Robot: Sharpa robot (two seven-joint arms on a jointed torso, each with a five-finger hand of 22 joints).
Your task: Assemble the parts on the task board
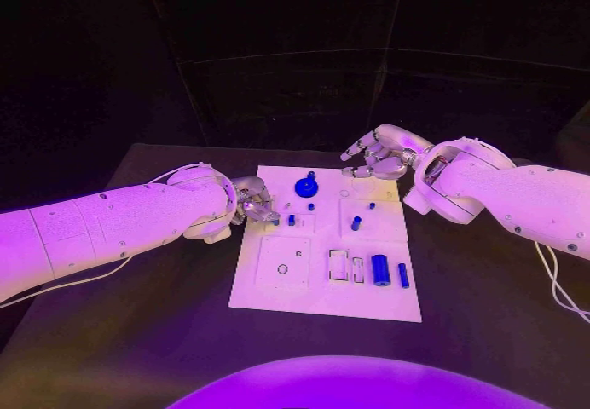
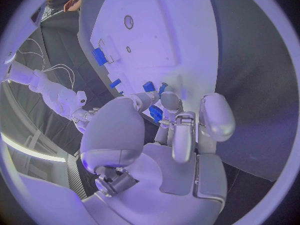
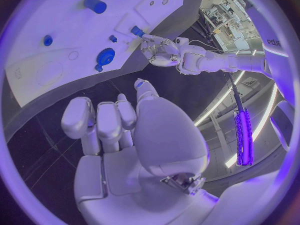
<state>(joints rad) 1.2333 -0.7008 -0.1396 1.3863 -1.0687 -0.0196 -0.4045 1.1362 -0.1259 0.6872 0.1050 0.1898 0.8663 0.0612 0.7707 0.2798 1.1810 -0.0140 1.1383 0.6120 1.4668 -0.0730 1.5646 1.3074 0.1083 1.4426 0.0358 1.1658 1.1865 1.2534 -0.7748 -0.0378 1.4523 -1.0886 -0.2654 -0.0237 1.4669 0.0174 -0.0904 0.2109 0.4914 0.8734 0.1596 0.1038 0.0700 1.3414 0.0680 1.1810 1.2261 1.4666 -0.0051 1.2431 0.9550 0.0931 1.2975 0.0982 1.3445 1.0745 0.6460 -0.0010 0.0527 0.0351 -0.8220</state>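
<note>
The white task board (image 1: 277,285) lies in the middle of the black table. My left hand (image 1: 255,205) is at the board's left edge, and its thumb and a finger pinch a small blue part (image 2: 155,114). Two blue pegs (image 2: 149,86) stand in the board just beyond its fingertips (image 2: 170,101). My right hand (image 1: 383,153) hovers over the board's far edge with its fingers loosely bent and nothing in them. A round blue gear (image 1: 306,187) lies on the board next to it. A blue cylinder (image 1: 381,269) and a thin blue peg (image 1: 403,274) lie near the board's front right.
More small blue pegs (image 1: 356,223) stand mid-board. Rectangular recesses (image 1: 338,264) and a round hole (image 1: 283,268) show in the board's near half. Bare black table (image 1: 147,332) surrounds the board. A white cable (image 1: 556,281) hangs from my right arm.
</note>
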